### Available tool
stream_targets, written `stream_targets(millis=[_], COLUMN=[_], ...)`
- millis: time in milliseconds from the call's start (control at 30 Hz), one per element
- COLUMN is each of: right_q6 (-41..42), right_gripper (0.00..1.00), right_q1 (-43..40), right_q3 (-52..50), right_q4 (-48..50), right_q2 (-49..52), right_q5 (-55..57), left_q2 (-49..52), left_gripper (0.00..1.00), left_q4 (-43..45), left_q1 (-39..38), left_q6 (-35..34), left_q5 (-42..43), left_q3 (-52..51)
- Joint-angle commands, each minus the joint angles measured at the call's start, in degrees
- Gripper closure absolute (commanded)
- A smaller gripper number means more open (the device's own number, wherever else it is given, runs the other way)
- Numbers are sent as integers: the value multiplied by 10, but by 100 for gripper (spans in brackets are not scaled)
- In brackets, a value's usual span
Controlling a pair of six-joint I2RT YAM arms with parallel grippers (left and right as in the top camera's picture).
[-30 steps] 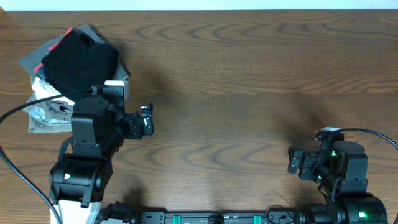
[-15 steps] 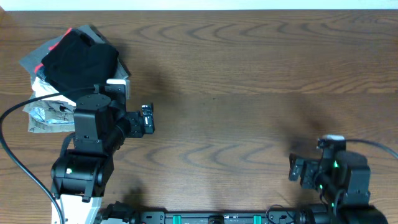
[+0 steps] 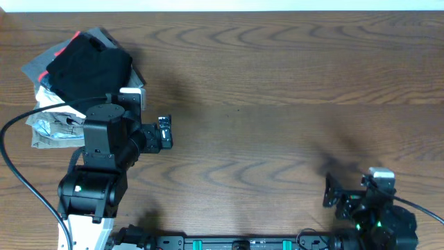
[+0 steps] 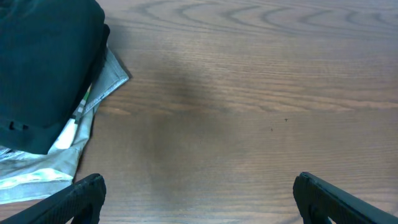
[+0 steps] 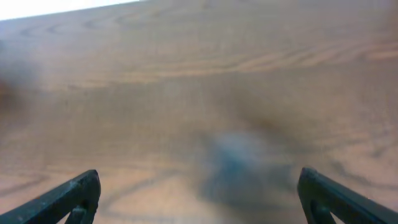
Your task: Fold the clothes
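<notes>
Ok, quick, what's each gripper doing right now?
Left gripper: open, holding nothing.
Right gripper: open, holding nothing.

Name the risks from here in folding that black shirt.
1. The black T-shirt sits bunched atop other garments. The left gripper, open beside the pile, may pinch a lower layer too.
2. The right gripper, open, is far across the table, so a one-armed pull could drag the whole pile.
</notes>
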Motion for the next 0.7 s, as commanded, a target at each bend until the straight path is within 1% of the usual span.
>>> stream_targets(millis=[0,67,133,367,433,567,667], right_q6=[-3,-5,-21,-36,-47,-100,-104], right_gripper=[1,1,1,1,1,1,1], right_q1=[-2,-2,-2,-2,0,3,7], right_q3=[-42,-76,-127,-264,-267,-267,-267], right_q4=[51,113,210,490,497,495,494], right_q2=[-5,-5,-5,-5,-5,-5,-5], right_q5=[2,2,2,1,0,-5,-4], left_q2=[0,0,0,0,0,0,0], left_gripper=[2,2,2,2,2,2,2], left_q4=[0,0,0,0,0,0,0], left_q1=[1,1,1,1,1,1,1], left_q6=[-5,-5,-5,-5,-5,-5,-5], left_q5=[4,4,4,4,4,4,4], left_q3=[-3,-3,-3,-3,-3,-3,-3])
